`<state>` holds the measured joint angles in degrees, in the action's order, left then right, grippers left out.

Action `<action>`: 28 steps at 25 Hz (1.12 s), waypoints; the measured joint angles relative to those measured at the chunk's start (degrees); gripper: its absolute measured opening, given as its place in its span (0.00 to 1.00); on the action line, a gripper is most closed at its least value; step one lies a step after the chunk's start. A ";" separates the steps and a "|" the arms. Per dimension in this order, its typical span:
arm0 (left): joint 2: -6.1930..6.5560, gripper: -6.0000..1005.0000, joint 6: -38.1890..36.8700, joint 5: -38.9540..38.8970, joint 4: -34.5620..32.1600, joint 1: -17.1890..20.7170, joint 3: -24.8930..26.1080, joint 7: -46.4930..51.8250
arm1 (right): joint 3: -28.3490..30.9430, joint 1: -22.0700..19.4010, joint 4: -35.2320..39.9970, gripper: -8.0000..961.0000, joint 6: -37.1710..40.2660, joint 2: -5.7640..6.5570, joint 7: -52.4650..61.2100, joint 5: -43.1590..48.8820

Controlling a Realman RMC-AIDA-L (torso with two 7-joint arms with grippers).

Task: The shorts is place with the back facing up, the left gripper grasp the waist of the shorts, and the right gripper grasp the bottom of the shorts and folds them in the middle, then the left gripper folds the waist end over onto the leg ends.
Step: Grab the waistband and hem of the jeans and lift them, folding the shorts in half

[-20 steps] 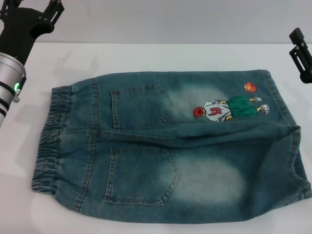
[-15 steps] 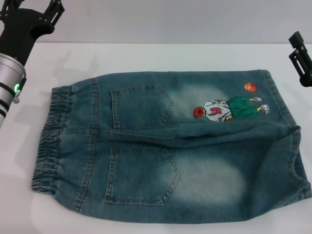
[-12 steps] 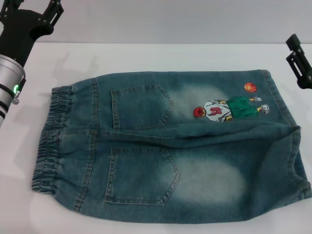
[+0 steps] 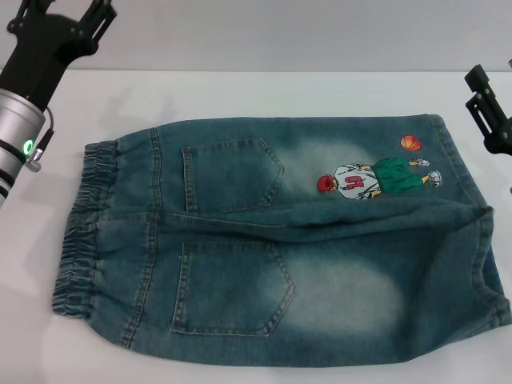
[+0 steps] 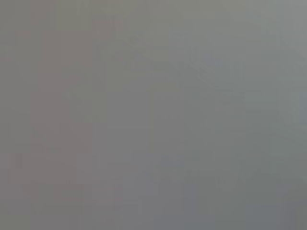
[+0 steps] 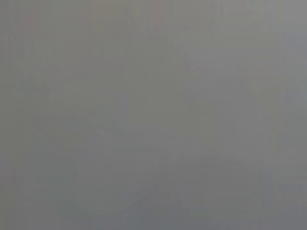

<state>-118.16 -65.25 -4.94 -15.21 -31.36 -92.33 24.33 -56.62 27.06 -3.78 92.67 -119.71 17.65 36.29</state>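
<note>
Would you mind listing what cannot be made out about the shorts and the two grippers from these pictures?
- Left gripper, head view: its fingertips are cut off by the top edge.
- Right gripper, head view: mostly cut off by the right edge.
- Shorts, head view: the front side lies against the table, hidden.
- Left wrist and right wrist views: plain grey only, showing neither shorts nor fingers.

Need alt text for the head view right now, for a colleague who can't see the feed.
Faded blue-green denim shorts lie flat and unfolded on a white table, back pockets up, elastic waistband toward the robot's left and hemmed legs toward its right. The black left gripper is at the far left corner and the black right gripper at the right edge, neither touching the shorts.
</note>
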 joint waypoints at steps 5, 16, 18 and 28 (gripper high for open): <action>2.76 0.76 -0.21 3.85 -6.02 0.61 -3.57 9.44 | -0.07 -0.46 -0.69 0.63 -0.38 0.00 0.14 0.02; 10.40 0.74 5.58 56.09 -24.93 -3.93 8.02 60.32 | 0.54 -1.23 -0.70 0.63 -3.08 0.20 0.19 -0.29; 10.40 0.74 5.58 56.09 -24.93 -3.93 8.02 60.32 | 0.56 -1.22 -0.58 0.63 -3.59 0.21 0.19 -0.31; 10.06 0.74 -7.70 105.88 -40.55 -3.27 23.91 96.10 | 5.54 -1.22 0.72 0.63 -6.78 0.46 0.19 -1.29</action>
<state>-108.11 -72.95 100.94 -55.76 -34.63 -68.43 120.43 -51.08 25.84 -3.06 85.88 -119.25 17.84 35.00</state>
